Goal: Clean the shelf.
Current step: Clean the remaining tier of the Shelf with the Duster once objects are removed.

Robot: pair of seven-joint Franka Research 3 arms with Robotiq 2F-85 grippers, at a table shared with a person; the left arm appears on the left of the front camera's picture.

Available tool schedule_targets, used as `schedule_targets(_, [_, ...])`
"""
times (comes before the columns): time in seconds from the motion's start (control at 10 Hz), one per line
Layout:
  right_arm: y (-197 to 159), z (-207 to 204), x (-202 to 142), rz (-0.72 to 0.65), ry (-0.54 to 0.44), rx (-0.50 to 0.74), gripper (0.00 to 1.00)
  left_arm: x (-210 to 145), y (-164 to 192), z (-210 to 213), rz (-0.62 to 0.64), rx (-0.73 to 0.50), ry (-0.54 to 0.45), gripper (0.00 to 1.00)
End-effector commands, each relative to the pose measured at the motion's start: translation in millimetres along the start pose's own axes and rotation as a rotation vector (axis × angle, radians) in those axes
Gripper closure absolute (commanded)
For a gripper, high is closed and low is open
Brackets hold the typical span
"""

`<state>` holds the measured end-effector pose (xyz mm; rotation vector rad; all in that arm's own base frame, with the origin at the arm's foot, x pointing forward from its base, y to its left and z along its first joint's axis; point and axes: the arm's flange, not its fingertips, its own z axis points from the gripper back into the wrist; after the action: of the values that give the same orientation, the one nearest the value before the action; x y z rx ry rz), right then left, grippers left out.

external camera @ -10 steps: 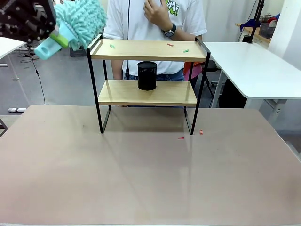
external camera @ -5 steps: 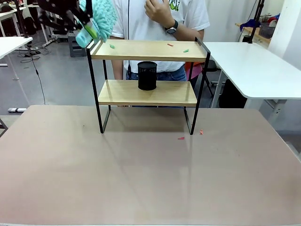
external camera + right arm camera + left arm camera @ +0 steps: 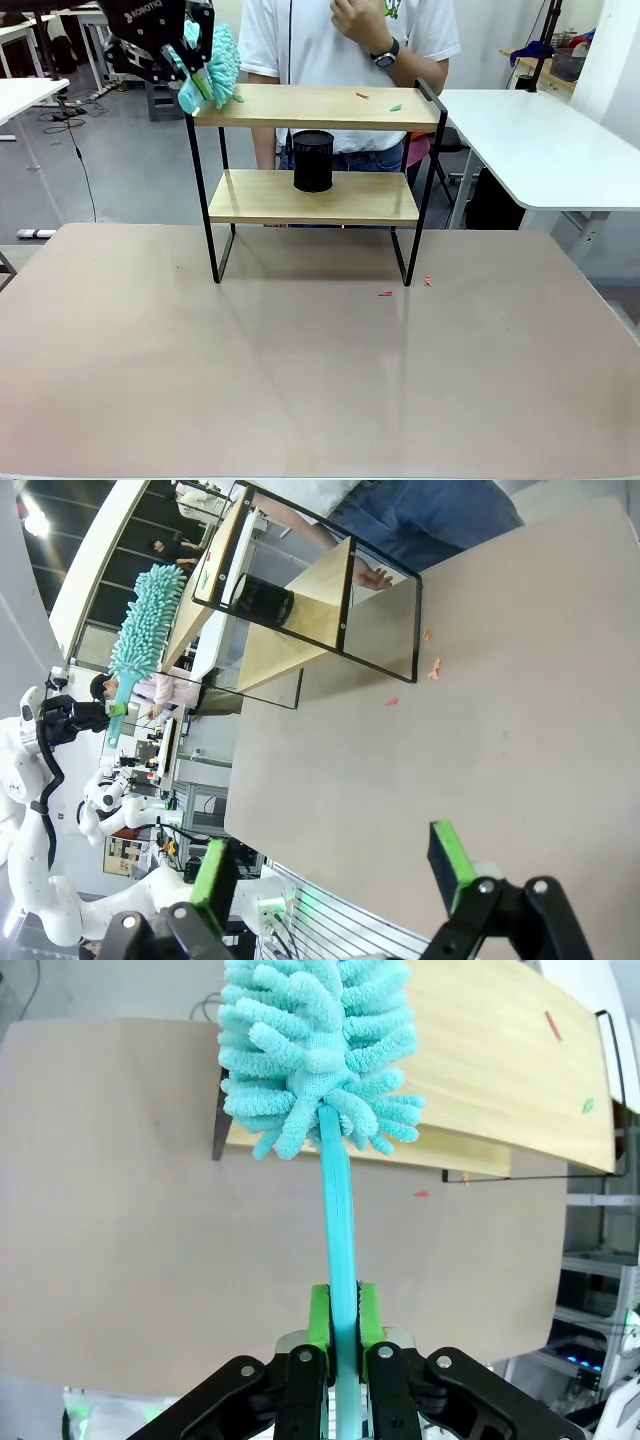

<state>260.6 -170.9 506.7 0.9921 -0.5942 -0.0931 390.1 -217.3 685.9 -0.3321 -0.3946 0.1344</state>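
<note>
The left pincer [image 3: 340, 1312] is clenched on the handle of a teal duster [image 3: 315, 1050], its fluffy head at the nine o'clock end of the shelf's [image 3: 318, 106] top board. The shelf stands at twelve o'clock on the desk [image 3: 300, 360]. The right pincer [image 3: 332, 865] is released

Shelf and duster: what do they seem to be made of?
Shelf: boards look like pale wood or laminate, matte, faint grain; thin frame looks like black-painted metal. Duster: fluffy teal head, probably microfibre chenille strands; smooth teal handle, likely plastic.
</note>
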Motion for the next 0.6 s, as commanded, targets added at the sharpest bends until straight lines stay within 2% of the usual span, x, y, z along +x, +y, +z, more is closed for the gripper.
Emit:
schedule_targets(0.0, [1,-1,3,0.024,-0.018,0.024,0.00,2,-7,-2,0.006,0.020,0.033,0.88])
schedule_targets(0.2, [1,-1,3,0.024,-0.018,0.024,0.00,2,-15,-12,-0.014,0.033,0.071,0.88])
schedule_targets(0.5, [1,-1,3,0.024,-0.018,0.024,0.00,8,-41,-23,-0.064,-0.042,0.100,0.88])
